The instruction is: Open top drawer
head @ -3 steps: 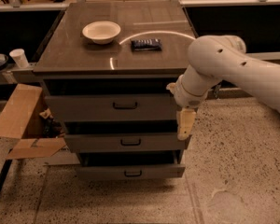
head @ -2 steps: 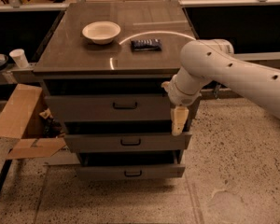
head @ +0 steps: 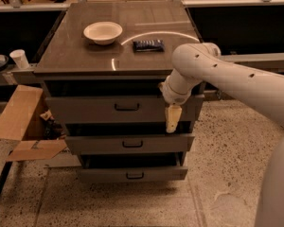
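Before the right end of the top drawer (head: 94, 110), uppermost of three in the cabinet, the end effector (head: 173, 119) hangs pointing downward, tip at the drawer front's lower edge. It is wide open. The drawer's black handle (head: 127, 107) sits apart from it, at the front's centre. Above, the surface (head: 75, 56) carries a white bowl (head: 102, 32) and a dark packet (head: 148, 45).

The top drawer (head: 94, 110) sat directly under the tabletop (head: 85, 56), with two more drawers (head: 99, 144) below it. Above the top drawer, on the tabletop, stood a bowl (head: 102, 32) towards the left and a packet (head: 148, 45) towards the right. The end effector (head: 172, 119) hung before the top drawer's right part. A box (head: 19, 122) lay left of it.
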You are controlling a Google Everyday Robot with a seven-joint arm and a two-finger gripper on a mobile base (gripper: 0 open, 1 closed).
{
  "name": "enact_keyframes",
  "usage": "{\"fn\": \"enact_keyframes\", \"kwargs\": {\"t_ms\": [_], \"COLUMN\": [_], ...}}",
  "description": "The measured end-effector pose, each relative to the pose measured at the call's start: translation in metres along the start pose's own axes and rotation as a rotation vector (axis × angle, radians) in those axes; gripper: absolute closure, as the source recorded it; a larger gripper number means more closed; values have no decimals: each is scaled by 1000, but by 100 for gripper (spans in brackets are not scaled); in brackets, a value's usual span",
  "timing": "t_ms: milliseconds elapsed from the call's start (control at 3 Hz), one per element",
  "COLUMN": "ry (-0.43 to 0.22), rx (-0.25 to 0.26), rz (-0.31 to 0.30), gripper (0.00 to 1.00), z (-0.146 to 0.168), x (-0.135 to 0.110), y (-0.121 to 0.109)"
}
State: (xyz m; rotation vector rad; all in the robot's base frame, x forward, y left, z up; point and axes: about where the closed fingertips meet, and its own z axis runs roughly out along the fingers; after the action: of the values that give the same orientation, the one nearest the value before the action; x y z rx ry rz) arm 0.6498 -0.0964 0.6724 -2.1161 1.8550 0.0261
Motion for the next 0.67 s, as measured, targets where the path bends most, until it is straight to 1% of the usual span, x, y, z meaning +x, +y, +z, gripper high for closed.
{"fn": "enact_keyframes", "kwargs": {"t_ms": [333, 667], "ry": [-24, -40], "rx": [-38, -57], "rz": [4, 7], "gripper": [19, 42], "z": [26, 35], "x": [0, 2], "y": [2, 10]}}
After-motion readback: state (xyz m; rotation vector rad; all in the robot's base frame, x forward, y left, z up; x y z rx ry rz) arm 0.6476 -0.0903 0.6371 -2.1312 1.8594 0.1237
